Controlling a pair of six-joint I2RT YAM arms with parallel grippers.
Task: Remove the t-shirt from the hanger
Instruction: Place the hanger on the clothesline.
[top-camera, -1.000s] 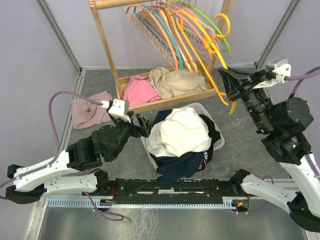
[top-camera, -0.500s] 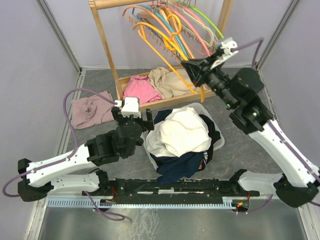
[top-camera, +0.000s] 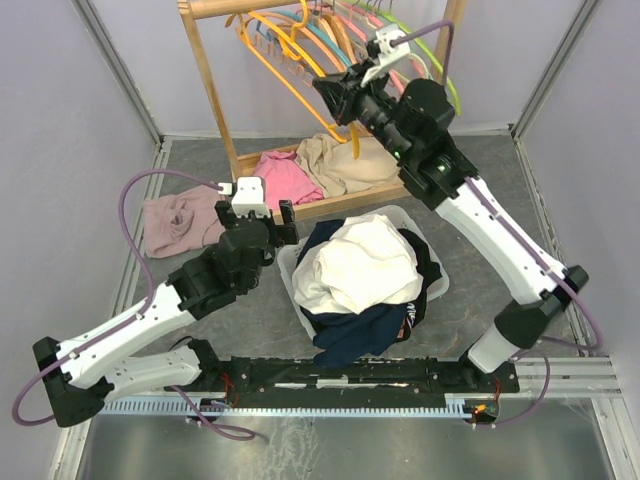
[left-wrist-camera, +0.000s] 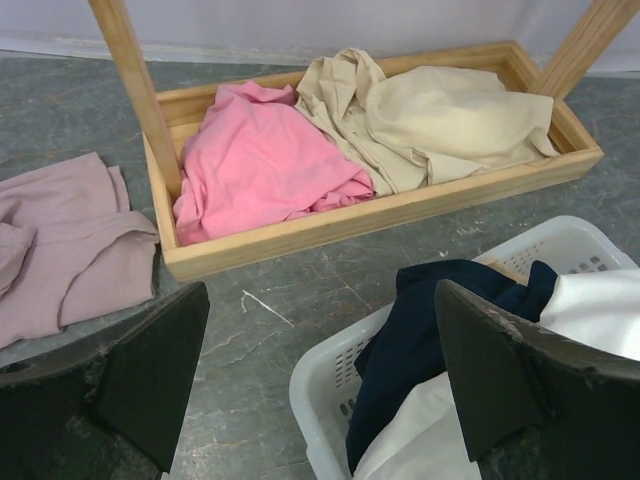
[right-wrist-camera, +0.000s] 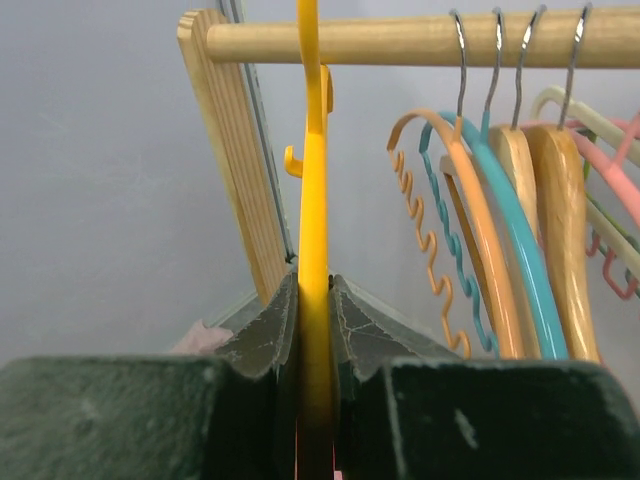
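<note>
Where the wooden rail (right-wrist-camera: 400, 40) meets its upright post (right-wrist-camera: 235, 150), a gap stays free between the post and the nearest hung hangers (right-wrist-camera: 505, 230). The yellow hanger (right-wrist-camera: 313, 180) stands upright in that gap and crosses in front of the rail; its hook is out of the picture. It is thin, glossy and bare, and the right gripper (right-wrist-camera: 313, 300) has its jaws pressed tight against both of its faces. The left gripper (left-wrist-camera: 325, 370) hangs with its fingers spread wide and nothing between them, above the strip of grey floor (left-wrist-camera: 260, 300) that separates the rack's base tray (left-wrist-camera: 400, 205) from the rim of the laundry basket (top-camera: 440, 280). A crumpled white garment (top-camera: 360, 265) tops the basket's heap, over a navy garment (top-camera: 355, 335); whether it is the t-shirt cannot be told.
</note>
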